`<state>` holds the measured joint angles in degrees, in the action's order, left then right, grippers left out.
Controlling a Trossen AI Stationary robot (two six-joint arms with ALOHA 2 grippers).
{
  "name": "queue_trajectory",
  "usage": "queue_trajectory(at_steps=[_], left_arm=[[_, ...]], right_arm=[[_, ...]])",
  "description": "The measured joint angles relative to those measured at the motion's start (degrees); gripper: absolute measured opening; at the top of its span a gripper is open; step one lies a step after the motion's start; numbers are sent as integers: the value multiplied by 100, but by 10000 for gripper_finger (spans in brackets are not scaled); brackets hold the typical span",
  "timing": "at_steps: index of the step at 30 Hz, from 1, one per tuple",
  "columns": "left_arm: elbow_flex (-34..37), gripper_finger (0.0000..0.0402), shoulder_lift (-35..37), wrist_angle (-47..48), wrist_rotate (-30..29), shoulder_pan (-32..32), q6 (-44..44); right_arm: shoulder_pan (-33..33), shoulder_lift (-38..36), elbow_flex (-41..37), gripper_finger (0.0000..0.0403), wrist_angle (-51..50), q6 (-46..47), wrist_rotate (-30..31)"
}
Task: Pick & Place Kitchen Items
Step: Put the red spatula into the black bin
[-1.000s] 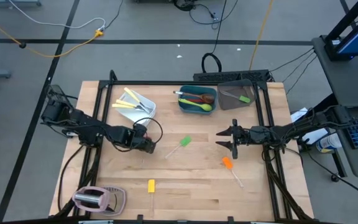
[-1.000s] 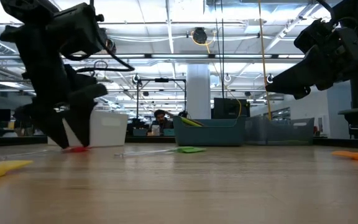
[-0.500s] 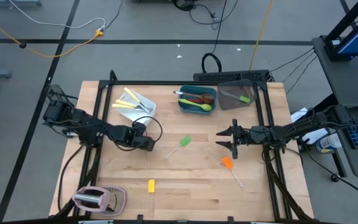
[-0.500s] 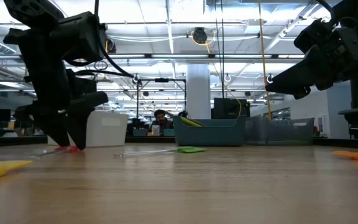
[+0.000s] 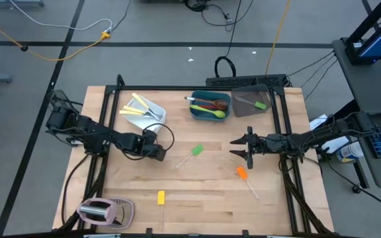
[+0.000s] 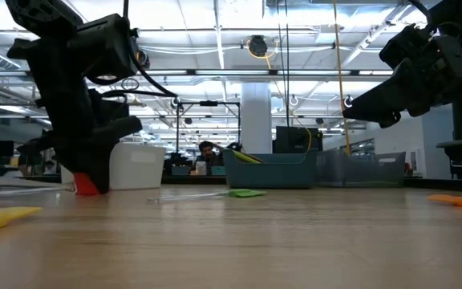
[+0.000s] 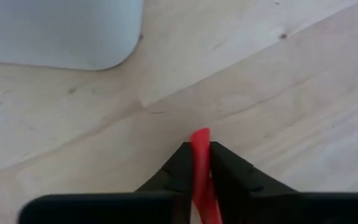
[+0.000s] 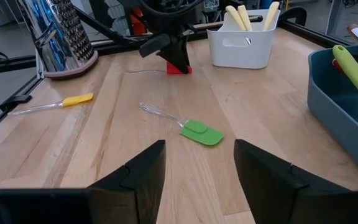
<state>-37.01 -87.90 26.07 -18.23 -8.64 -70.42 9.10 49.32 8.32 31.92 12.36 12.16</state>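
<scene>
Left gripper (image 7: 196, 163) fingers are pinched on the red spatula (image 7: 199, 155), blade poking out past the tips, probably barely off the wood. Right gripper (image 8: 194, 163) idles, about half open.

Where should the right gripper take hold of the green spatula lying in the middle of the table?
Probably by the thin clear handle, coming straight down from above. The green spatula lies flat on the table, its handle running from the wide green blade toward the near left. The open right gripper hovers just to its right, so its fingers should straddle the handle mid-length, crosswise.
</scene>
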Motion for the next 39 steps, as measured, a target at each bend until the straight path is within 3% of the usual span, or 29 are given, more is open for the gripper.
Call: queue_trajectory(at_steps=[3,7,11,17,26,32,39], left_arm=[[-2,14,2,-73,29,-4,159],[18,12,147,-514,132,-4,530],[17,7,346,-1610,237,-22,1244],[8,11,384,-4124,136,0,3096],[4,13,393,-6660,108,306,5079],[4,6,396,-7042,347,455,5450],[2,16,396,-7297,443,481,5902]], right_arm=[[0,-2,0,183,0,0,0],[0,-2,0,183,0,0,2],[0,-1,0,183,86,26,19],[-2,276,0,183,1023,-76,141],[-2,2052,351,183,3167,-167,136],[-52,3338,1568,183,3263,-730,138],[-459,4401,2794,183,3254,-417,133]])
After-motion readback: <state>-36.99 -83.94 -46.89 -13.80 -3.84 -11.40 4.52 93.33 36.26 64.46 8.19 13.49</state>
